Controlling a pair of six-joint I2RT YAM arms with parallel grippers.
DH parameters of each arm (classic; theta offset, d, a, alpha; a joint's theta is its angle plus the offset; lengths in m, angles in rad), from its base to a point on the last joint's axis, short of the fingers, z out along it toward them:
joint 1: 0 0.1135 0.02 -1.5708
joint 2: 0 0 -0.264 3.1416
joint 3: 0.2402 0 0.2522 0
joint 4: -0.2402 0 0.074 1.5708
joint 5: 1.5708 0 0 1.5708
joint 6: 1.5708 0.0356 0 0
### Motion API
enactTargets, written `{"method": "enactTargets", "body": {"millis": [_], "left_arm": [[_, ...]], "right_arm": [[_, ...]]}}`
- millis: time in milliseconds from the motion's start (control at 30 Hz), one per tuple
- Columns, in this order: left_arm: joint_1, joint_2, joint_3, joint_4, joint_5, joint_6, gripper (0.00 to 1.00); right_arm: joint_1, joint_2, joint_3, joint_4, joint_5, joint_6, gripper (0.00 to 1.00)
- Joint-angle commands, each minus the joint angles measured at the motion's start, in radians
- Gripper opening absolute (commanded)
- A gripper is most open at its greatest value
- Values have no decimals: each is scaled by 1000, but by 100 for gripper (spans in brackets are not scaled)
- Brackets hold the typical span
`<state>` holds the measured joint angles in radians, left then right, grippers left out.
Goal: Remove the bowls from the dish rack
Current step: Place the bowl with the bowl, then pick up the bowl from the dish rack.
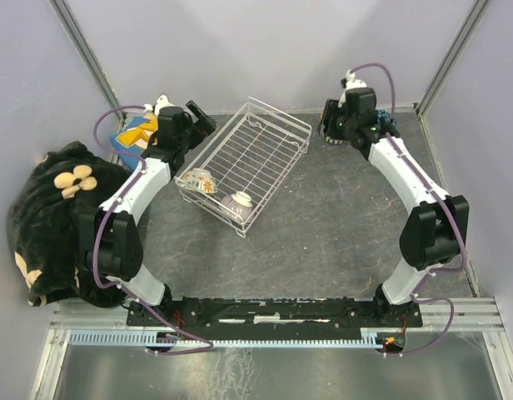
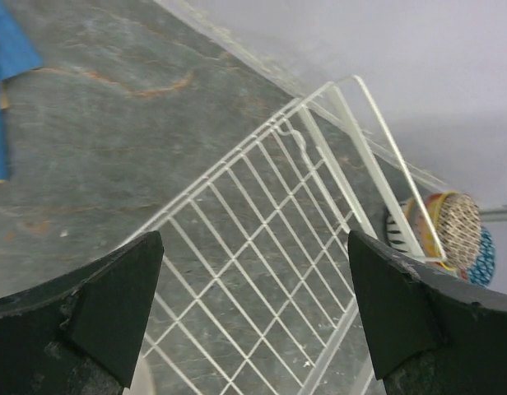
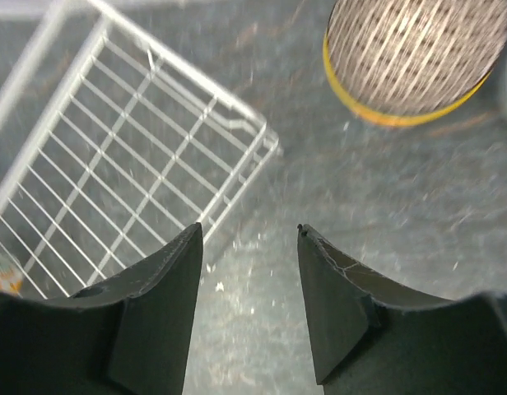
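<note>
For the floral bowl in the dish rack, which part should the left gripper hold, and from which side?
Pinch the rim of the floral bowl, one finger inside and one outside, coming from above with the left gripper. It seems tilted in the dish rack, thin rim exposed; the wire walls hinder a sideways approach.
</note>
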<state>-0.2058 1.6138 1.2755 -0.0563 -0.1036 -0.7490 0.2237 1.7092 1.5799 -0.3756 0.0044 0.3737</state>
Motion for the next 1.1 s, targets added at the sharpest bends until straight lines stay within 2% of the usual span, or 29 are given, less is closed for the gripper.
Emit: {"method": "enactTargets", "body": {"millis": [0,267,500,833,1067], "left_arm": [[67,-65,-41,-17,-62,82,99],[150,-1,-75,28,49,63,99],[163,60,-103,109,136,24,99],[161,104,-176,191,250,-8,99],[153,69,-266,238,291,-23,99]], "right_arm": [[46,-16,-82,-7,56,14,58],[89,21,-103,-74,107,7,59],[114,72,-135,-69,117,4,60],[154,198,-58,-53,94,2,61],[177,276,26,-44,90,-6,61]]}}
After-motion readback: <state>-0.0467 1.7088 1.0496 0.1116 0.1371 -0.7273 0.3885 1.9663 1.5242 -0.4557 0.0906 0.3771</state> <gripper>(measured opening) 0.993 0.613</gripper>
